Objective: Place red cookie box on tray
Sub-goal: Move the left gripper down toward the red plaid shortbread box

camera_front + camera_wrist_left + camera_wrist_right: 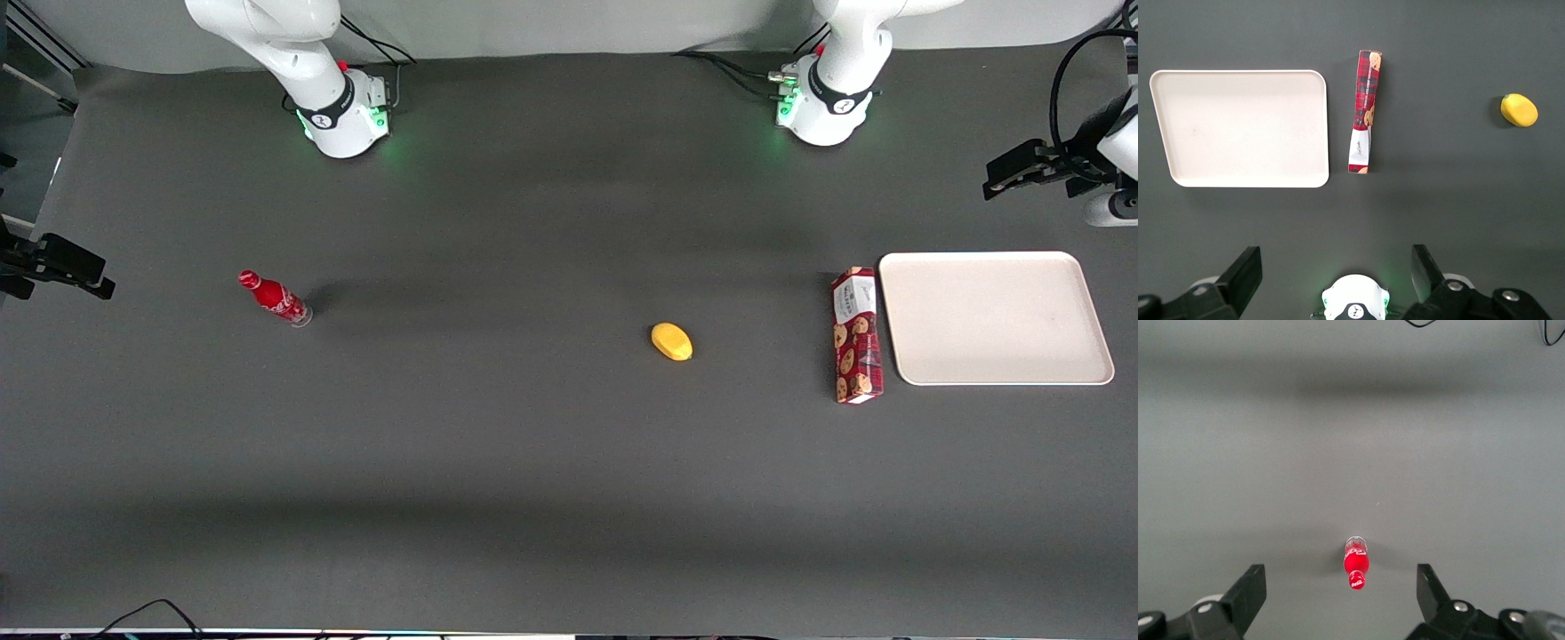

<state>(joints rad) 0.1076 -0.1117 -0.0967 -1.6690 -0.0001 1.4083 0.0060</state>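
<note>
The red cookie box [856, 335] lies flat on the dark table, close beside the tray [996, 320], its long side parallel to the tray's edge and its white label end farther from the front camera. The cream-white tray holds nothing. My left gripper [1003, 182] hangs high above the table at the working arm's end, farther from the front camera than the tray. It is open and empty. In the left wrist view both fingers [1245, 273] stand wide apart, with the box [1365, 113] and the tray [1238, 127] well away from them.
A yellow lemon-like object [671, 341] lies on the table beside the box, toward the parked arm's end; it also shows in the left wrist view [1519, 110]. A small red bottle [274, 298] stands far off toward the parked arm's end.
</note>
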